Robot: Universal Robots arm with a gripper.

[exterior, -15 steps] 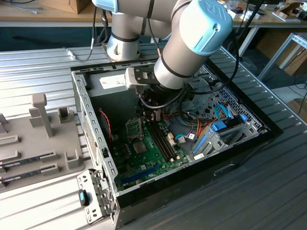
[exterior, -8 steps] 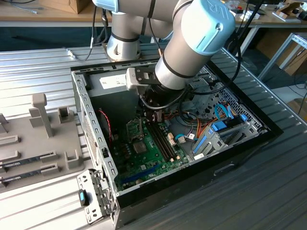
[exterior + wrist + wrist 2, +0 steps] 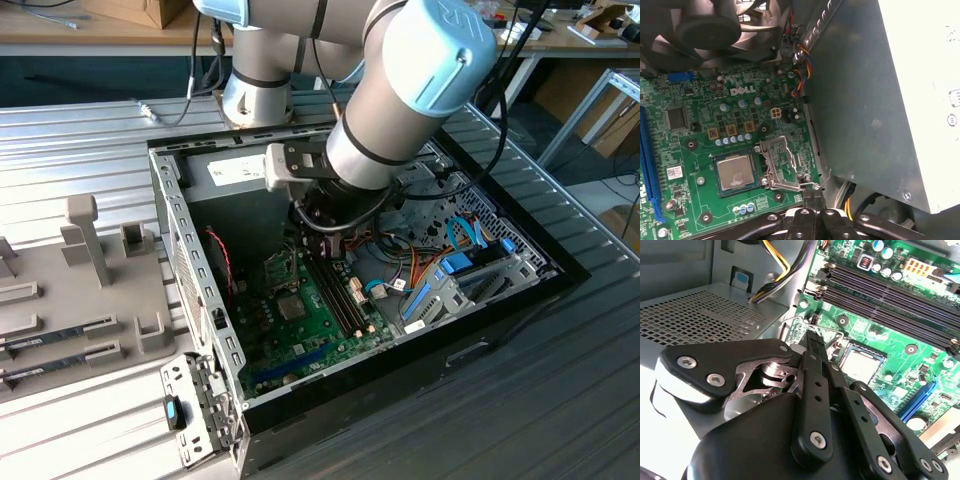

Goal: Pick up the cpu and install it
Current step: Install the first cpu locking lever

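The cpu is seated in the motherboard socket, its retention frame swung open beside it. The hand, fingers closed together and empty, is positioned at the frame's lever.

White maker's lettering on motherboard (beside fan); white sticker print illegible.

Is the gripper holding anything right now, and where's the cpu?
Nothing is held. The gripper is shut with nothing between its fingers, tips by the socket's open metal frame. The cpu lies flat in the socket, apart from the fingers.
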